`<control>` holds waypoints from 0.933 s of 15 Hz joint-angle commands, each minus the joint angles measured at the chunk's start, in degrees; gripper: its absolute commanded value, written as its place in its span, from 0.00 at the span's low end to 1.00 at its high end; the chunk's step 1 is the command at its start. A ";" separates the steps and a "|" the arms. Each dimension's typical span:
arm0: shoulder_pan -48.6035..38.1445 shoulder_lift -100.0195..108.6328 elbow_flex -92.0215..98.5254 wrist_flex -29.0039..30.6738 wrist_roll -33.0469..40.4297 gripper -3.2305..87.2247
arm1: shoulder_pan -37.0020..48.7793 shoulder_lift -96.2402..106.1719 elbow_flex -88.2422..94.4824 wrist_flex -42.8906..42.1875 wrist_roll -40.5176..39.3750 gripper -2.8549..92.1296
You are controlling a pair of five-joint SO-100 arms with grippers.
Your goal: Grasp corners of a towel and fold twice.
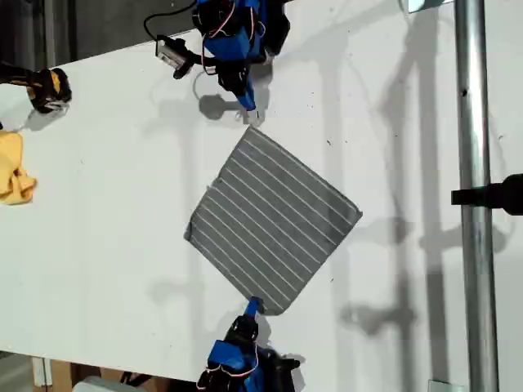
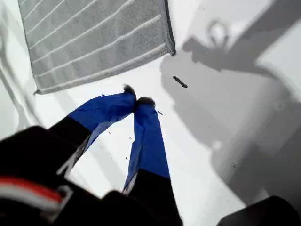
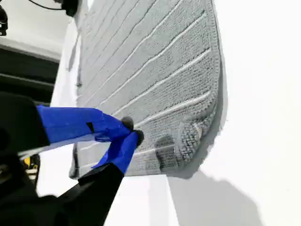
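The tabletop (image 1: 106, 229) was a smooth, hard white sheet. The towel (image 1: 274, 216) lay flat near its middle, turned like a diamond in the exterior view. It was a thin grey terry cloth, roughly square, with narrow white stripes, a stitched hem and rounded tips.

By my judgement it was light, soft and limp. It would drape and sag when lifted and should not slip much between padded tips. The best hold looked to be right at the hemmed corners, where the edge is thicker. One jaw would have to slide under the cloth, since the towel lay tight on the slick surface.

My first hand (image 2: 136, 101), blue with dark pads, was at the top of the exterior view. Its jaws were closed tip to tip and held nothing. It sat over bare tabletop just beyond the towel's upper corner (image 1: 254, 131), close to it but apart.

My second hand (image 3: 133, 132) came in from the bottom of the exterior view. Its tips were pressed together just above the cloth at the lower corner (image 1: 274, 309), where the pile was puckered just beside them. I could see no fabric pinched between the pads.

A small crumpled yellow cloth (image 1: 12, 175) lay well apart at the exterior view's left edge
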 commanded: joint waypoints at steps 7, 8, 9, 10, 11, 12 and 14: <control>-2.72 0.35 0.18 0.26 -24.08 0.01 | -4.92 -0.35 -7.38 -0.35 2.11 0.03; -2.72 0.35 0.18 0.26 -24.08 0.01 | -5.54 -1.93 -9.93 -0.09 2.11 0.03; -2.72 0.35 0.18 0.26 -24.17 0.01 | -5.89 -4.75 -12.83 -0.35 2.11 0.03; -2.81 0.35 0.18 0.26 -24.17 0.01 | -6.33 -9.14 -16.08 -1.76 1.85 0.03; -2.81 0.35 0.18 0.26 -24.26 0.01 | -6.94 -15.38 -20.21 -3.96 1.49 0.03; -2.81 0.35 0.18 0.26 -24.26 0.01 | -7.73 -22.85 -24.70 -6.94 0.53 0.03; -2.81 0.35 0.18 0.26 -24.26 0.01 | -10.02 -34.37 -31.11 -13.10 -0.18 0.03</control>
